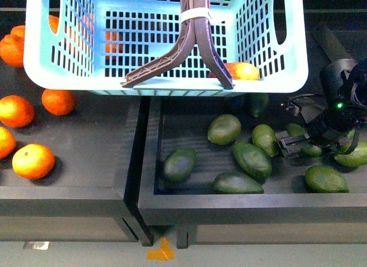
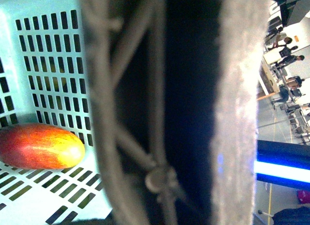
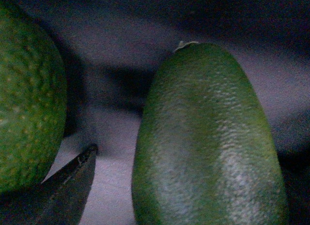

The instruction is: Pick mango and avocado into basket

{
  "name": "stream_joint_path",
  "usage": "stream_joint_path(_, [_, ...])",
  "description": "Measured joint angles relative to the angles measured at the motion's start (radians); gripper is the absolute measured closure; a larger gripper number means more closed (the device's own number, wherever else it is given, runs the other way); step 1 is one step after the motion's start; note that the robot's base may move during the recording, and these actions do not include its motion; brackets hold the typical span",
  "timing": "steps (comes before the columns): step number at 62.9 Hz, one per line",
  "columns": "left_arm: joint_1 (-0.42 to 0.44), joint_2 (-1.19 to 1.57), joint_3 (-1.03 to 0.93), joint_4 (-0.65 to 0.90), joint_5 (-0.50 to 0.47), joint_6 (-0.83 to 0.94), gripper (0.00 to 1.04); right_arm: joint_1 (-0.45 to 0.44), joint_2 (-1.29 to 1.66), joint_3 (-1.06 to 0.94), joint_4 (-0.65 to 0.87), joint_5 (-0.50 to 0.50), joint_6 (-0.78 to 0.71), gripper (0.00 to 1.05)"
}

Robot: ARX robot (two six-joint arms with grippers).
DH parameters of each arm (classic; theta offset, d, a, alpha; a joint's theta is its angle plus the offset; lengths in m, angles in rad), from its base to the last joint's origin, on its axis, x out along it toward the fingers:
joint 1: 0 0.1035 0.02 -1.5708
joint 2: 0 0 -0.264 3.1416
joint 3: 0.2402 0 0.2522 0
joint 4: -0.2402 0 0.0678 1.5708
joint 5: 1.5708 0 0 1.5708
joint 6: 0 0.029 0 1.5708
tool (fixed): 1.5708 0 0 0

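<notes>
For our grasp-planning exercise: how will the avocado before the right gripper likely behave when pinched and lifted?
The avocado is egg-shaped, so it will probably roll or swivel if nudged off-centre. Its dull, finely pebbled skin should grip fairly well. The tapered ends might slip from a pinch.

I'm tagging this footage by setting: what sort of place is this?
Probably a mock grocery produce stand in a lab hall: black bins separate dark green egg-shaped avocados from round oranges, beside a turquoise slotted plastic shopping basket; distant people stand in the background.
</notes>
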Motion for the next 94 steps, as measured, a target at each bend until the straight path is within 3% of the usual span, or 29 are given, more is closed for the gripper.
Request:
stream_joint_path(14, [0.000,0.000,0.000,0.000,0.001,0.000,0.93,-0.019,-0.016,-0.011,0.033,0.007,0.024,0.49])
stream_joint_path(35, [0.000,0.000,0.000,0.000,0.000,0.000,0.93,-0.109,-0.376,-0.174,0.200,0.029,0.182,0.51])
stream_joint_path(47, [0.000,0.000,0.000,0.000,-0.001,0.000,0.93,-0.121,-0.633,-0.221,0.207,-0.034,0.289,0.51])
stream_joint_path(56, [-0.001,0.000,0.000,0.000,0.000,0.000,0.93,-0.077,-0.835,-0.249,0.177,-0.129,0.380,0.51])
stream_joint_path(66, [-0.002,0.000,0.000,0.000,0.001,0.000,0.93,0.045,-1.001,-0.284,0.139,-0.187,0.445,0.51])
stream_joint_path(80, [-0.002,0.000,0.000,0.000,-0.001,0.000,0.93,0.211,-0.958,-0.344,0.130,-0.103,0.454,0.51])
stream_joint_path(91, [-0.002,0.000,0.000,0.000,-0.001,0.000,0.93,0.262,-0.890,-0.356,0.145,-0.046,0.458,0.51])
stream_joint_path(94, [-0.002,0.000,0.000,0.000,0.000,0.000,0.93,0.266,-0.883,-0.355,0.158,-0.050,0.471,0.42])
